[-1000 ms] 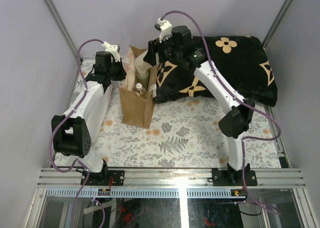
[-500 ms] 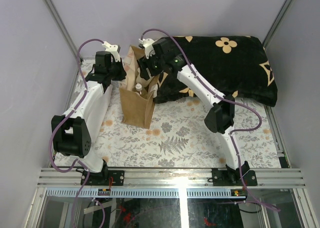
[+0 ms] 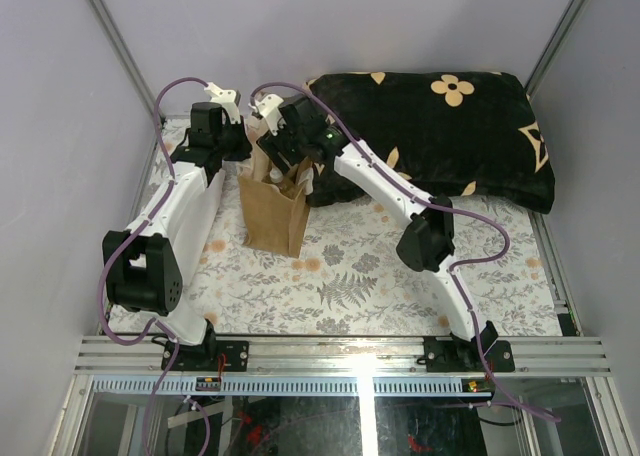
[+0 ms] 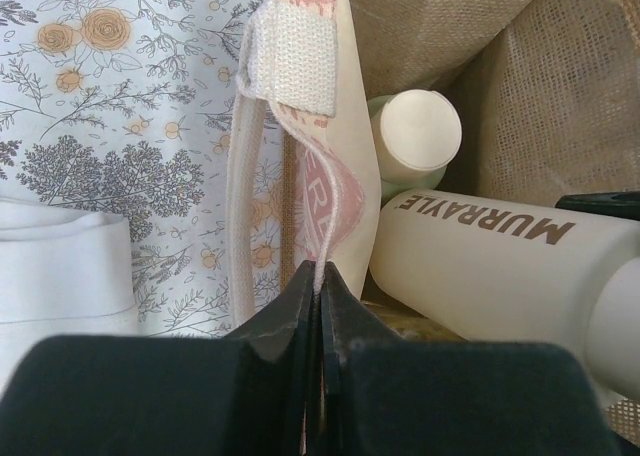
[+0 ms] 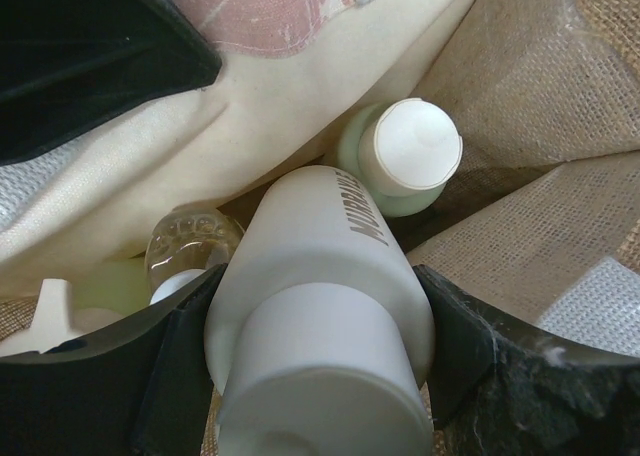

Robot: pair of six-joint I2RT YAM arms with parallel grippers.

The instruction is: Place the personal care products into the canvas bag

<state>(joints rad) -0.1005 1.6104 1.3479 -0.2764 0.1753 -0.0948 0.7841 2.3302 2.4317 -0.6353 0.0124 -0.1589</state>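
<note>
Three bottles (image 5: 195,241) sit inside the canvas bag (image 3: 272,211); the cream bottle (image 5: 320,266) hangs in its mouth, clamped by the right gripper (image 5: 320,356), green bottle (image 5: 405,151) at one o'clock; left gripper (image 4: 318,288) pinches the bag's rim; only release remains, I judge.

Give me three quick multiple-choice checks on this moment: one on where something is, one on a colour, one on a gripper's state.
1. The cream bottle is: A. beside the bag; B. in the bag's mouth; C. behind the bag.
2. The cushion is: A. plain white; B. black with beige flowers; C. red.
3. The left gripper is: A. shut on the bag; B. open; C. shut on a bottle.
Answers: B, burlap walls surround it; B, seen from above; A, it pinches the bag's edge.
</note>
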